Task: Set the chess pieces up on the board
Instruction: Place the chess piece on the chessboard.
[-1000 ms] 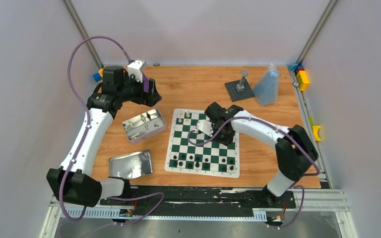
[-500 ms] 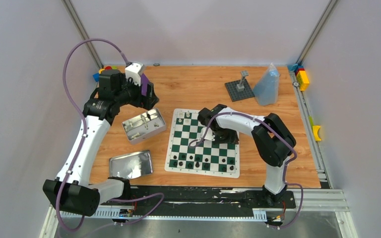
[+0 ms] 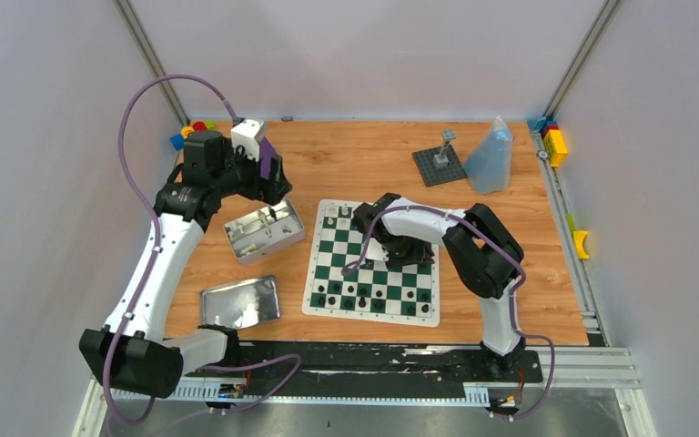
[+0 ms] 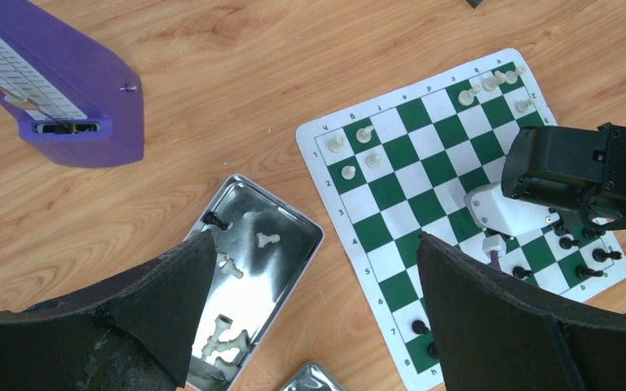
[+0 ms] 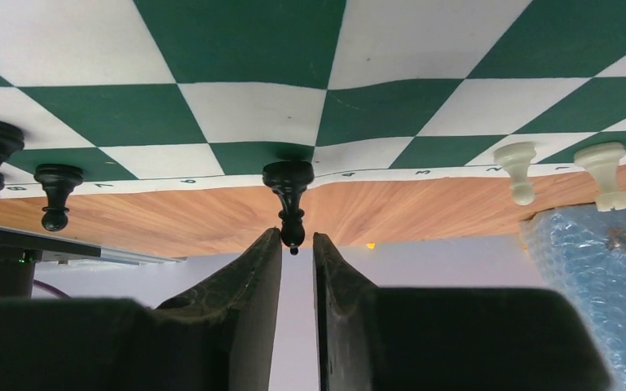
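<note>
At the left, the left tool (image 4: 314, 244) is held above the desk (image 3: 364, 164), its fingers spread wide with nothing between them. Beneath it a tin (image 4: 253, 277) is seen, with several chess pieces (image 4: 268, 239) lying in it. To its right the board (image 3: 328, 259) is laid flat, with white figures along its far rows and black ones along its near rows, both sets incomplete. The right tool (image 5: 297, 240) is lowered near the board's right edge, its jaws drawn almost together. The tip of a black piece (image 5: 287, 195), standing on an edge square, lies at their mouth, and whether it is pinched cannot be told. A placement is judged to be in hand. Next, a slight opening and a straight lift are called for, so that the piece is not toppled.
</note>
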Controlling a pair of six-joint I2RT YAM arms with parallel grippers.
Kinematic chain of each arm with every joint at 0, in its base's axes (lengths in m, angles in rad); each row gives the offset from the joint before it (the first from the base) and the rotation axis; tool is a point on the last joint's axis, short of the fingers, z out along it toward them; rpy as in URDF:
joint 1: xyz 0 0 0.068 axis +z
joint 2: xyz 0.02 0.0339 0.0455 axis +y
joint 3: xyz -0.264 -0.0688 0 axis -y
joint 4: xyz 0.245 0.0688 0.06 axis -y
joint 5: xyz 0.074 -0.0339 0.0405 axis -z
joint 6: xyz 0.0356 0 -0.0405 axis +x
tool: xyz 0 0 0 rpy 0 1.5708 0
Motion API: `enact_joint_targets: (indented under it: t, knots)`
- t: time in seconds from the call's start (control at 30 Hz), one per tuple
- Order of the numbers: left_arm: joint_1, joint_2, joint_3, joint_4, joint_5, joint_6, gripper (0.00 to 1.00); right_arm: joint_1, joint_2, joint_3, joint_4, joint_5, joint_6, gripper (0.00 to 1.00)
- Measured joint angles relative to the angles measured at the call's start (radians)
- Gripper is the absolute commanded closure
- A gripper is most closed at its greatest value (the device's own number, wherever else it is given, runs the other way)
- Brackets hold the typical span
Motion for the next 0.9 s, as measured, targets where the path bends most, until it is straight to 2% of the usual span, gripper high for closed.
enact_joint_targets:
  t: [0.13,0.47,0.7,0.9]
  knots:
    - [0.0,-0.003,0.0,0.001,0.002,0.0,0.0,0.013,0.006,0.012,-0.002,0.0,0.002,0.64]
    - [0.0,-0.007,-0.001,0.007,0.004,0.004,0.0,0.023,0.011,0.048,-0.006,-0.05,0.013,0.6]
    - [0.0,-0.008,-0.001,0.007,0.002,0.011,0.0,0.005,-0.046,0.077,-0.001,-0.211,0.052,0.56]
    - [0.0,-0.015,-0.001,0.007,-0.019,0.011,0.0,-0.076,-0.197,0.044,0.106,-0.401,0.121,0.54]
